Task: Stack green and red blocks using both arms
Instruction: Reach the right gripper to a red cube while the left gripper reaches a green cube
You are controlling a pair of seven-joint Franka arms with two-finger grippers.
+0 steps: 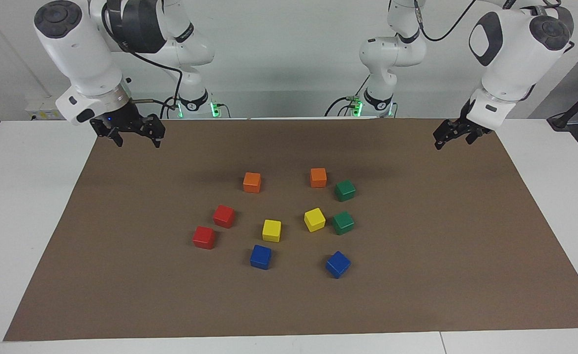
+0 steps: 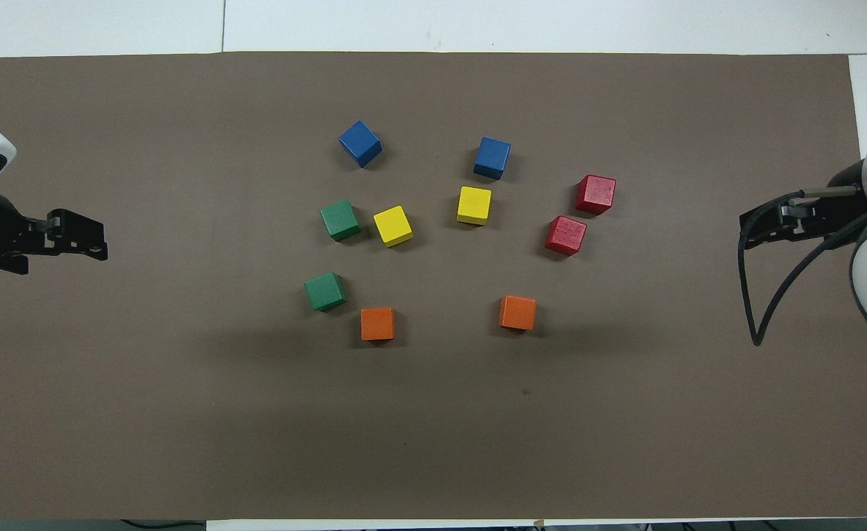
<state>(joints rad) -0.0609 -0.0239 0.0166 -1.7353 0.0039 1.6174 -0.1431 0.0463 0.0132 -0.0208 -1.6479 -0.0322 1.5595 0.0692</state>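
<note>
Two dark green blocks [image 1: 345, 190] [image 1: 342, 222] sit apart on the brown mat toward the left arm's end; they also show in the overhead view [image 2: 325, 290] [image 2: 340, 220]. Two bright red blocks [image 1: 224, 216] [image 1: 204, 237] sit close together toward the right arm's end, also seen from overhead [image 2: 566, 235] [image 2: 596, 194]. No block is stacked. My right gripper [image 1: 138, 141] [image 2: 754, 230] hangs open and empty over the mat's edge at its own end. My left gripper [image 1: 452, 142] [image 2: 83, 243] hangs open and empty over the mat's edge at its end. Both arms wait.
Two orange cubes [image 1: 252, 182] [image 1: 318, 177] lie nearest the robots. Two yellow cubes [image 1: 271, 230] [image 1: 314, 219] sit in the middle between the red and green pairs. Two blue cubes [image 1: 260, 256] [image 1: 338, 264] lie farthest. The brown mat [image 1: 416, 295] covers a white table.
</note>
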